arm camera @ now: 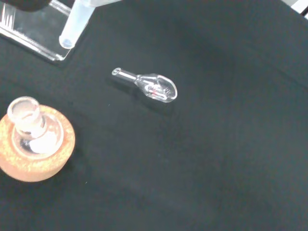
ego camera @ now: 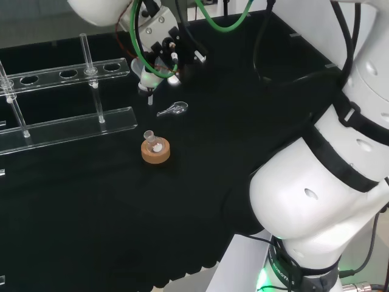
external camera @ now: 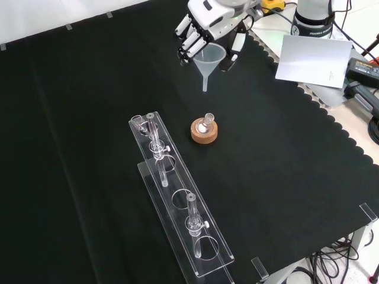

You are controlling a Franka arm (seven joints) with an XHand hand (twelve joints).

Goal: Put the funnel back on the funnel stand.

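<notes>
A clear plastic funnel (external camera: 208, 59) hangs stem down above the cloth, and the hand (external camera: 204, 23) is shut on its cone from above. The head view has the hand (ego camera: 161, 52) and funnel (ego camera: 148, 76) at the far middle, just right of the stand's end. The funnel stand (ego camera: 67, 76) is a long clear rack with round holes in its upper plate; it lies lengthwise at the lower middle of the front view (external camera: 177, 201). In the wrist view the funnel's stem (arm camera: 77, 24) shows close to a corner of the stand (arm camera: 29, 33).
A small glass flask (external camera: 208, 120) sits on a cork ring (external camera: 204, 135) between hand and stand. A glass scoop (ego camera: 174, 109) lies on the cloth near the funnel's tip. The arm's white links (ego camera: 316, 182) stand at the head view's right. A white sheet (external camera: 314, 59) lies off the cloth's edge.
</notes>
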